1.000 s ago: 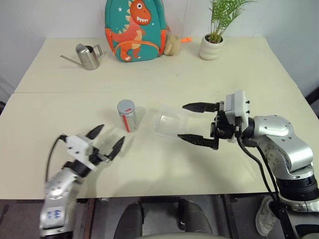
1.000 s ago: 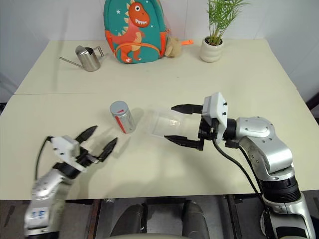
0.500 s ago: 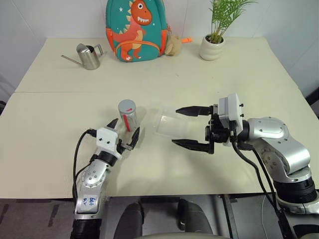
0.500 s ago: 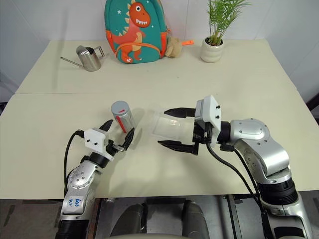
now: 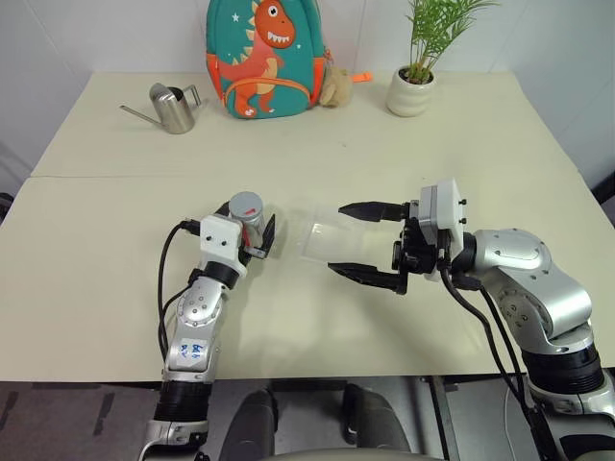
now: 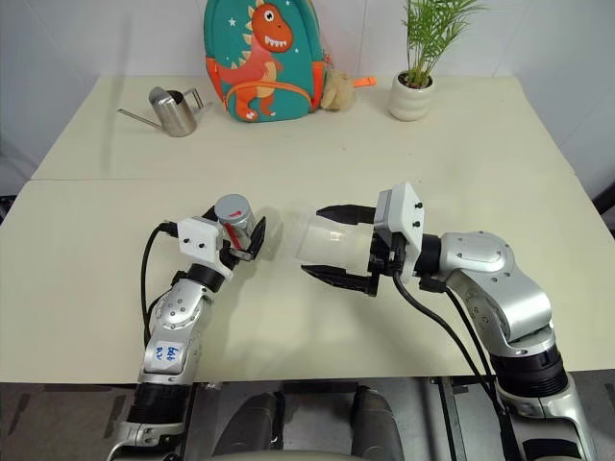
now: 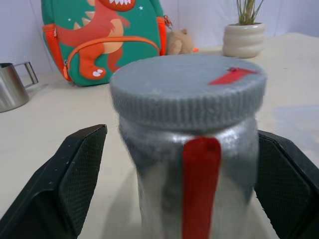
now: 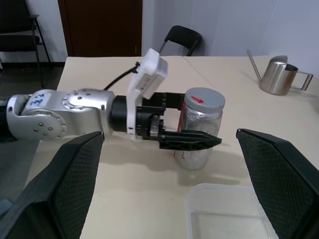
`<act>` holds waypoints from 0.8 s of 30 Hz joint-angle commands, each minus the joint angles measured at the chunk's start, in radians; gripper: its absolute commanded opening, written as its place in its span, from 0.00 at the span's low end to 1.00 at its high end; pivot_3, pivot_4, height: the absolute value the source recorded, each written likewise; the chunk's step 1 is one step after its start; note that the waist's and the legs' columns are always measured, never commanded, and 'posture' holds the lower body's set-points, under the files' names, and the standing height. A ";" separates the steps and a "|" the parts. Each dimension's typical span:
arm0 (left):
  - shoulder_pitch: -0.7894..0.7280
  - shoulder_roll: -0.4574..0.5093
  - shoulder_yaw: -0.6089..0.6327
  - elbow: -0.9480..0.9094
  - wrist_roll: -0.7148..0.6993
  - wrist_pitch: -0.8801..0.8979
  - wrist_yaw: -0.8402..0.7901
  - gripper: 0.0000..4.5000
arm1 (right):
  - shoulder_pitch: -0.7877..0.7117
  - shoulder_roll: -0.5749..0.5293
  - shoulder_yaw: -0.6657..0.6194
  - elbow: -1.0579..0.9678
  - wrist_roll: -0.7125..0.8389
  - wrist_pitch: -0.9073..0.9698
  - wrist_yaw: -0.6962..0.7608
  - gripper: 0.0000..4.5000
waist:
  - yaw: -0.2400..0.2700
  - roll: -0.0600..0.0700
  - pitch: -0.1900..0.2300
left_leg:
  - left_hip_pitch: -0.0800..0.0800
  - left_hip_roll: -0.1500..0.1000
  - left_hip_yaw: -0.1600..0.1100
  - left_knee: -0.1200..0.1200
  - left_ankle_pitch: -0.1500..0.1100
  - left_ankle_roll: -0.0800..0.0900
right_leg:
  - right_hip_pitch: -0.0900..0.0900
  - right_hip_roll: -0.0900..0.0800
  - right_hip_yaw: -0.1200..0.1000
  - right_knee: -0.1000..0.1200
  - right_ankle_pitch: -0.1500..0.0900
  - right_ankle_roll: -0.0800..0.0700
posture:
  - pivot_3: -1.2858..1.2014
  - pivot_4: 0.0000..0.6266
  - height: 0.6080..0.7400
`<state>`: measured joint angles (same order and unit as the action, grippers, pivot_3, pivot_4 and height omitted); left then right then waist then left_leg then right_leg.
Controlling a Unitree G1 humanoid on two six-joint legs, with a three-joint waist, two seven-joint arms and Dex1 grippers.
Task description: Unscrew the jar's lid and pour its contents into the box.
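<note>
Fingers of the left tool [image 5: 252, 242] are standing spread on either side of the jar [image 7: 192, 164], bracketing its body just under the lid [image 7: 188, 87]; in the left wrist view a gap is showing only on the left side, so nothing is gripped yet. The right tool [image 5: 365, 240] is hanging wide open and empty above the box [image 8: 227, 213], pointing across toward the jar. The jar is standing upright near the middle of the bench [image 5: 115, 279], with the clear box lying just beside it toward the right edge. Its contents are not discernible through the wall.

Judging the step as seating the hold on the jar, the left fingers should be closing squarely on the body, below the cap's ribbed edge, so the lid is staying free to turn. The grip wants to be firm enough to resist twisting, and level, so the jar is not tipping. The right tool could then be coming in over the cap.
</note>
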<state>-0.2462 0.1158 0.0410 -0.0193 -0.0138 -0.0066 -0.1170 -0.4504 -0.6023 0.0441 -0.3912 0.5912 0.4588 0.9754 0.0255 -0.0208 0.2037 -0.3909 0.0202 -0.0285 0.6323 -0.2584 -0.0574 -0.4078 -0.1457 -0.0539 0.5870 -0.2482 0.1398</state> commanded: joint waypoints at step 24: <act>-0.169 0.382 0.079 -0.058 -0.504 0.247 -0.701 0.42 | -0.374 0.249 0.063 0.088 0.054 0.291 -0.313 1.00 | -0.025 0.000 0.000 | -0.001 0.007 0.001 -0.002 0.000 -0.001 | -0.002 0.007 0.001 0.003 0.001 -0.004 | 0.52 0.24 1.00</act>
<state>-0.3994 0.4896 0.1310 -0.0329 -0.4865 0.2306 -0.7836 -0.7969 -0.3642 0.0984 -0.2942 0.6469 0.7436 0.6763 0.0008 -0.0204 0.2039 -0.3921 0.0274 -0.0272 0.6301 -0.2583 -0.0579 -0.4104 -0.1380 -0.0526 0.5898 -0.2468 0.1357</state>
